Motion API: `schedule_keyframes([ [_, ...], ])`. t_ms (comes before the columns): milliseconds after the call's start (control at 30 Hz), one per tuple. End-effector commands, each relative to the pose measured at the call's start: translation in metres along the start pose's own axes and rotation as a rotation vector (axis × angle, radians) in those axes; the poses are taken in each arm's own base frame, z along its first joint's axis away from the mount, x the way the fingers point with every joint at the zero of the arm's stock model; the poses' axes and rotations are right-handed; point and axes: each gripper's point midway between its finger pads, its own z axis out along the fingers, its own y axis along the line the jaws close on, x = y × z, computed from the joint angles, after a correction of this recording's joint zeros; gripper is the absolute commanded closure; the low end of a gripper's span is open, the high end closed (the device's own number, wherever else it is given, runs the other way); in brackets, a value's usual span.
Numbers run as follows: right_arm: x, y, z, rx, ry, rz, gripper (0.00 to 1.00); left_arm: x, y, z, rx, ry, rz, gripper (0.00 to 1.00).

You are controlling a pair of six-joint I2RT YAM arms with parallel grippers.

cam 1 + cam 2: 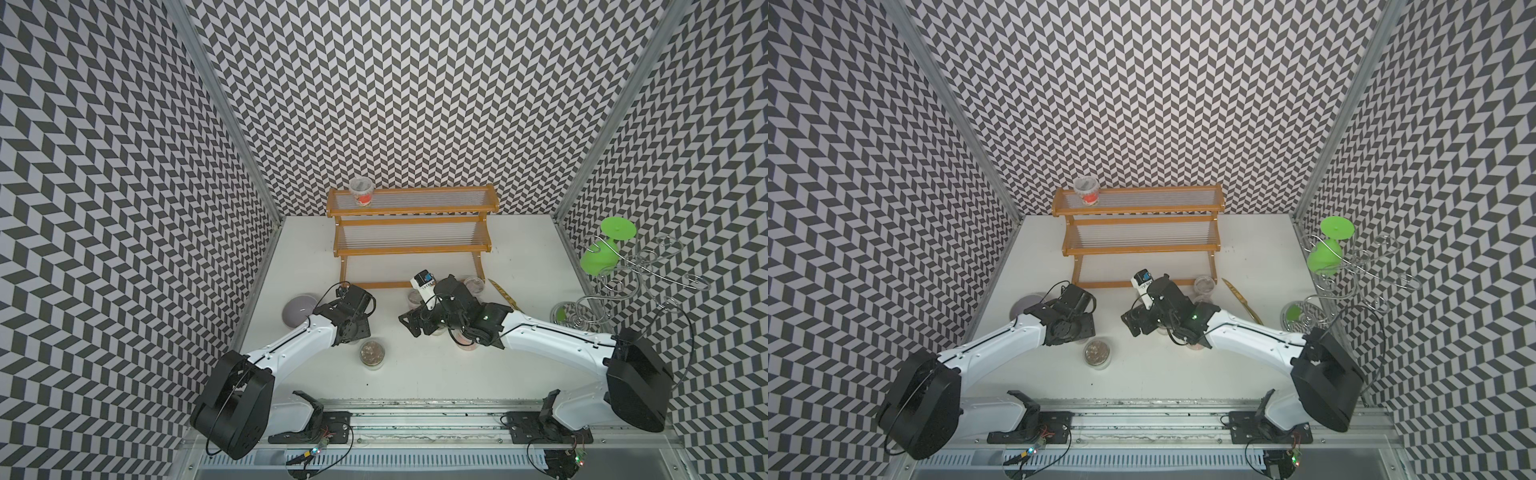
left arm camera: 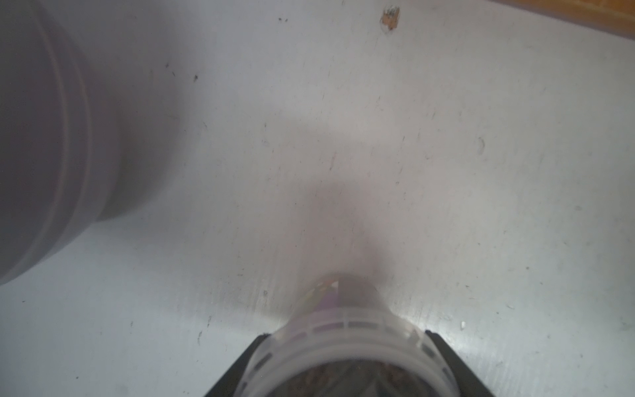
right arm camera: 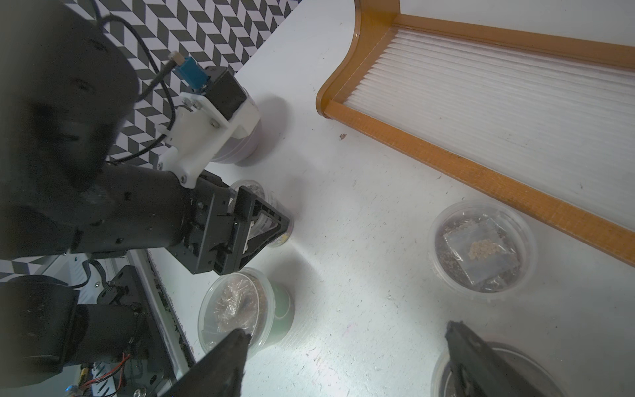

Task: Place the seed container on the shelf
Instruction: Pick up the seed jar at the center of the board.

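Left wrist: blurred grey bowl (image 2: 51, 137), probably, near clasped seed container (image 2: 347, 343)

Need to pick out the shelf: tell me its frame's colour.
Orange-brown wood; clearest on the shelf in the right wrist view.

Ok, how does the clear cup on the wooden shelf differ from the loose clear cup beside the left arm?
The clear plastic cup with a red base stands on the orange-brown wooden shelf's top tier; the clear plastic cup with a green base stands on the white table. The shelf cup's base shows red, the table cup's green. Both stand upright.
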Motion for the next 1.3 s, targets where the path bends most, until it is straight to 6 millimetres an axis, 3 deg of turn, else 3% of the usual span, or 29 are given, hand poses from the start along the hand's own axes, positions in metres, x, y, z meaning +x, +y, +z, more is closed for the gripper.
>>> schedule_keyframes([
  [0, 0.0, -0.004, 0.001, 0.021, -0.012, 0.001, 0.08, -0.012, -0.01, -0.012, 0.037, -0.025, 0.017, 0.34],
  [200, -0.008, -0.009, -0.006, 0.046, -0.073, -0.005, 0.08, -0.033, -0.032, -0.036, 0.117, -0.048, 0.064, 0.34],
  [433, -0.036, -0.009, -0.041, 0.026, -0.312, -0.074, 0.07, -0.056, -0.059, -0.07, 0.21, -0.037, 0.16, 0.35],
  [700, -0.049, 0.015, -0.072, -0.065, -0.63, -0.405, 0.1, -0.088, -0.097, -0.127, 0.386, -0.084, 0.164, 0.35],
  [1033, -0.085, 0.035, -0.038, -0.037, -0.729, -0.546, 0.1, -0.095, -0.124, -0.172, 0.591, -0.106, 0.111, 0.36],
  [1267, -0.097, 0.04, -0.023, -0.037, -0.785, -0.586, 0.09, -0.094, -0.124, -0.18, 0.612, -0.108, 0.114, 0.37],
])
